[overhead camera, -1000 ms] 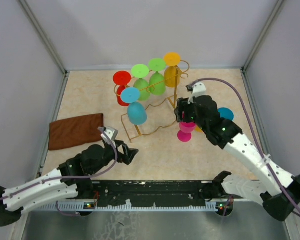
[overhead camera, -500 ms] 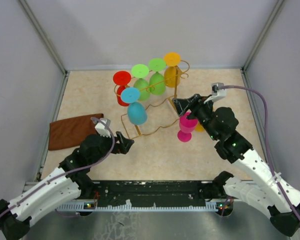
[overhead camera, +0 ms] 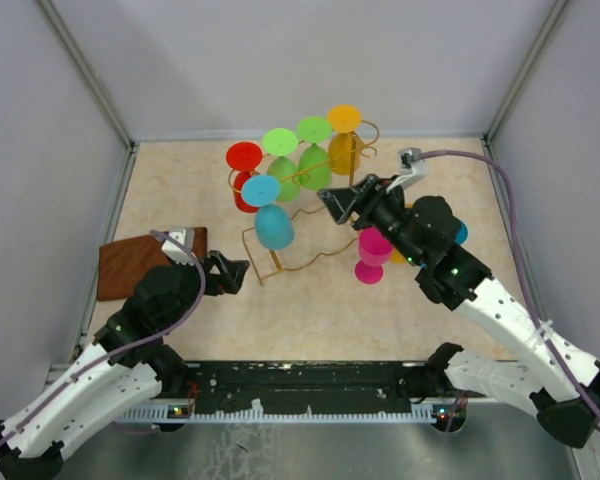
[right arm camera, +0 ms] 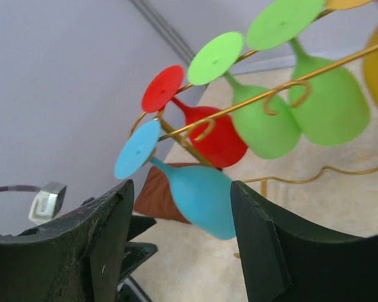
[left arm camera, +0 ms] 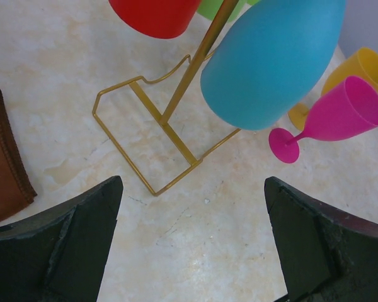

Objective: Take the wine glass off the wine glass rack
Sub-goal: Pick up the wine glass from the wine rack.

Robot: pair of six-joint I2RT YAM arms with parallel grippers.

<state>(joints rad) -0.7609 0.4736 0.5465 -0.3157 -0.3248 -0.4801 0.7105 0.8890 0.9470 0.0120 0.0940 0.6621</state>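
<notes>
The gold wire wine glass rack [overhead camera: 351,172] stands mid-table with a red [overhead camera: 244,157], a blue [overhead camera: 273,225], two green [overhead camera: 313,168] and an orange wine glass [overhead camera: 342,150] hanging upside down from its rails. My right gripper [overhead camera: 338,203] is open and empty, just right of the rack. In the right wrist view the right gripper [right arm camera: 181,189] frames the hanging blue glass [right arm camera: 201,192], still some way off. My left gripper [overhead camera: 235,272] is open and empty, well above the table, left of the rack's base [left arm camera: 148,126].
A pink glass [overhead camera: 372,257] stands on the table right of the rack, with a yellow glass [left arm camera: 360,66] behind it and a blue one [overhead camera: 454,229] partly hidden by my right arm. A brown cloth [overhead camera: 130,262] lies at the left.
My right gripper has lifted away from the pink glass and swung left toward the rack. My left arm has drawn back to the left, toward the brown cloth.
</notes>
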